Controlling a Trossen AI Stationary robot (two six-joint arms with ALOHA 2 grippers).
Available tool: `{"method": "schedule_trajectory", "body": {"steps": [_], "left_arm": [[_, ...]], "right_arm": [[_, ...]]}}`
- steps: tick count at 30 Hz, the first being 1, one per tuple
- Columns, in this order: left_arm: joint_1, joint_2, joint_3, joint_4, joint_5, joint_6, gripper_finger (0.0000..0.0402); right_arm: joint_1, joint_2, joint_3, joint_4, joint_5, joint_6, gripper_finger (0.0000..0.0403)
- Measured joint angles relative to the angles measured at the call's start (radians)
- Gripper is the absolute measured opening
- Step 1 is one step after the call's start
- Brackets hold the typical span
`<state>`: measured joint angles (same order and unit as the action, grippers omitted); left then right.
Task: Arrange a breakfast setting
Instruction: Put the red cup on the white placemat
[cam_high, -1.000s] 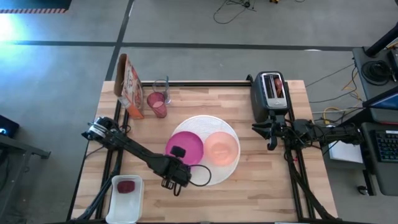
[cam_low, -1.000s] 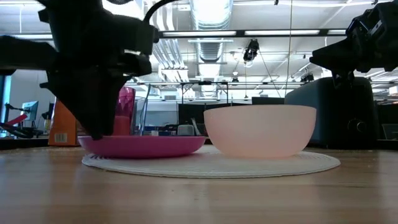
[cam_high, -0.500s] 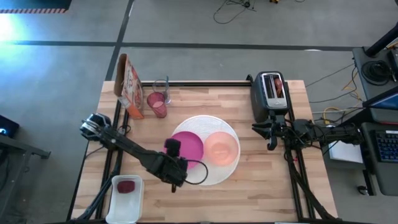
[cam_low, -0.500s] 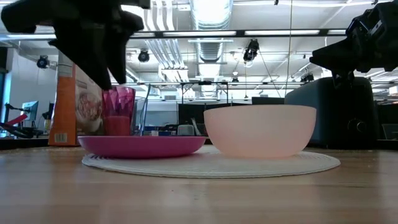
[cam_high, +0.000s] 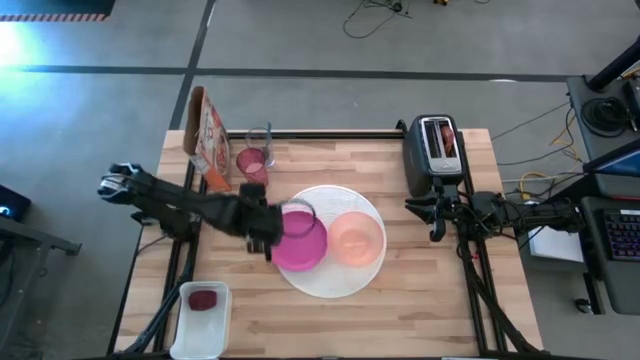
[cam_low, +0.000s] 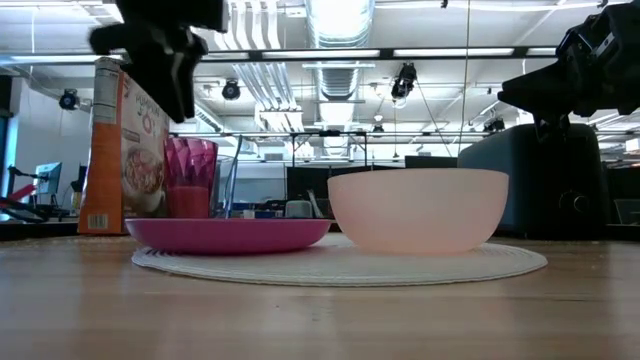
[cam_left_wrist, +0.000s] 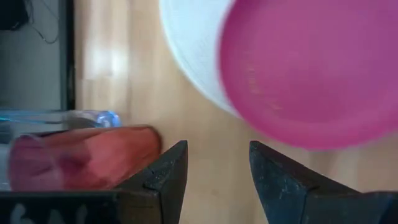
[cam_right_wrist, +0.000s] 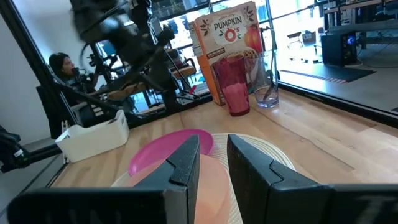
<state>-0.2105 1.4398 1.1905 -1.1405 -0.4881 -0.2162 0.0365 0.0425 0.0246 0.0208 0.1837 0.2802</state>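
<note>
Fingers on the left gripper (cam_high: 262, 228) stand parted with nothing between them, raised off the table just beside the magenta plate (cam_high: 300, 240), on its tumbler side; the right gripper (cam_high: 436, 222) waits well apart by the toaster (cam_high: 433, 152), its fingers a little apart and holding nothing. From where I stand, the butcher-block table (cam_high: 400, 300) carries the big white placemat (cam_high: 330, 280) near its middle, with the magenta plate overlapping its left part and the pale pink bowl (cam_high: 355, 238) sitting on its right part. Behind these, toward the far left corner, a cereal box (cam_high: 208, 135) stands upright, with the pink tumbler (cam_high: 252, 167) and the clear glass (cam_high: 262, 138) close beside it. A white tray (cam_high: 186, 325) at the near left edge holds the dark red round fruit (cam_high: 204, 299). I'd guess the plate and bowl are light, stiff and slick, best pinched at the rim. The tumbler looks easy to tip, so a hold across its wall, low enough to steady it, seems wise; the glass is likely fragile. The box and glass crowd the tumbler, leaving little room for fingers on that side. I see no spoon or bagel clearly.
</note>
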Motion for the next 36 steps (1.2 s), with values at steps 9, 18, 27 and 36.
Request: {"method": "schedule_trajectory", "body": {"steps": [9,18,27,36], "left_arm": [[0.199,-0.085,-0.054,0.145,-0.001,0.204,0.0155],[0.34,-0.094,-0.052,0.113,-0.001,0.13,0.0155],[0.48,-0.095,-0.039,0.099,0.028,0.076,0.0155],[0.588,-0.056,-0.043,0.095,0.158,0.101,0.0155]], "right_arm": [[0.0,0.0,0.0,0.0,0.0,0.0,0.0073],[0.0,0.0,0.0,-0.001,0.0,0.0,0.0073],[0.0,0.0,0.0,-0.001,0.0,0.0,0.0073],[0.0,0.0,0.0,-0.001,0.0,0.0,0.0073]]}}
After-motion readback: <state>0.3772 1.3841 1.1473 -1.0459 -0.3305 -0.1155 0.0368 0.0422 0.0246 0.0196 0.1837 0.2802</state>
